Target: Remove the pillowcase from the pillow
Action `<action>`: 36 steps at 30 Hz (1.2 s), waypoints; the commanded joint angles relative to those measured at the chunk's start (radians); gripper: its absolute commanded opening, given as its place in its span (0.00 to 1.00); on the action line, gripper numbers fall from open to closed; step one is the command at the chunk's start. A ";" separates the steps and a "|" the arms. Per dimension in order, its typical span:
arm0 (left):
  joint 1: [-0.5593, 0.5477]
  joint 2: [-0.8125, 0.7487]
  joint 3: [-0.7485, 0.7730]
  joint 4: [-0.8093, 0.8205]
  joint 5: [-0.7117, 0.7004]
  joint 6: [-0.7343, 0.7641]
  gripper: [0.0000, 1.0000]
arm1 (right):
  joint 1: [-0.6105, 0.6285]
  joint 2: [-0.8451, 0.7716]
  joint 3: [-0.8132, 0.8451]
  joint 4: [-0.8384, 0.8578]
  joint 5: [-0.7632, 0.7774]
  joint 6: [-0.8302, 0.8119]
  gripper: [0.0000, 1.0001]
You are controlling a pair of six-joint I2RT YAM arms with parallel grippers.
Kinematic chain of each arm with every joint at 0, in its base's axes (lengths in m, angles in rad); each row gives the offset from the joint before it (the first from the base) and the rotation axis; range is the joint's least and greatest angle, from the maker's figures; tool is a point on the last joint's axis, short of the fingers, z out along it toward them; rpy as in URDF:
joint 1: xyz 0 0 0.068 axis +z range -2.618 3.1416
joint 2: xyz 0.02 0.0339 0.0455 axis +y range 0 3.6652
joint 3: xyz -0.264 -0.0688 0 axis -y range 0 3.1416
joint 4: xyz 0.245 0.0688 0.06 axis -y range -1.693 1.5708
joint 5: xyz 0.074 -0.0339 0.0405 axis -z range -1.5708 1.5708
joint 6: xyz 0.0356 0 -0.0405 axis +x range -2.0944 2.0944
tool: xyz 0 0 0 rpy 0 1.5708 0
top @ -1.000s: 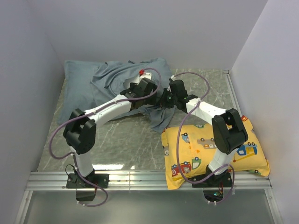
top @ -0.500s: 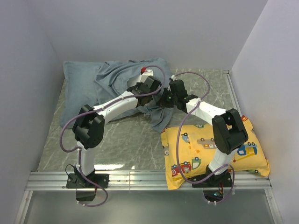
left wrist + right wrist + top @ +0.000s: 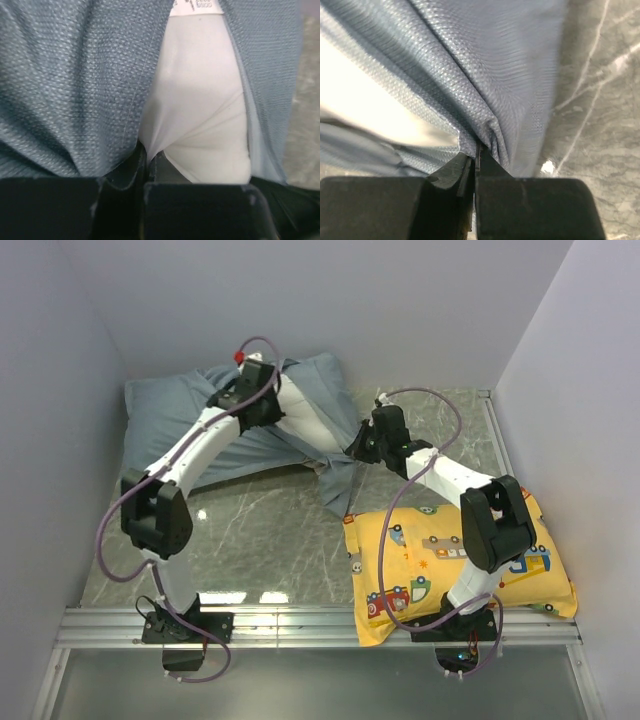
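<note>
Left tool (image 3: 146, 157) was pinched shut on what looked like a corner of the white pillow (image 3: 200, 100), which poked out of the pillowcase (image 3: 170, 425) bunched at the back left of the table (image 3: 260, 530). Right tool (image 3: 476, 150) was clamped tight on a fold of that pillowcase near its open end. Imo the trick here was pulling the two apart slowly in one straight line, without either pinch catching a second layer, and staying clear of the yellow pillow (image 3: 450, 560).
</note>
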 commanded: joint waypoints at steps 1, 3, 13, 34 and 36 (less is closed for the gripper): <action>0.093 -0.169 0.068 0.017 0.015 0.017 0.00 | -0.047 0.036 0.014 -0.139 0.156 -0.057 0.00; 0.096 -0.192 0.096 0.002 0.073 0.028 0.00 | -0.048 0.059 0.033 -0.150 0.170 -0.063 0.00; 0.110 -0.392 -0.007 -0.002 0.228 0.034 0.00 | -0.081 0.204 0.149 -0.170 0.148 -0.070 0.00; 0.086 -0.485 -0.222 0.310 0.247 -0.103 0.00 | 0.130 -0.001 -0.096 0.229 -0.092 0.024 0.60; 0.086 -0.491 -0.200 0.323 0.256 -0.112 0.00 | 0.115 0.002 -0.110 0.274 -0.129 0.047 0.55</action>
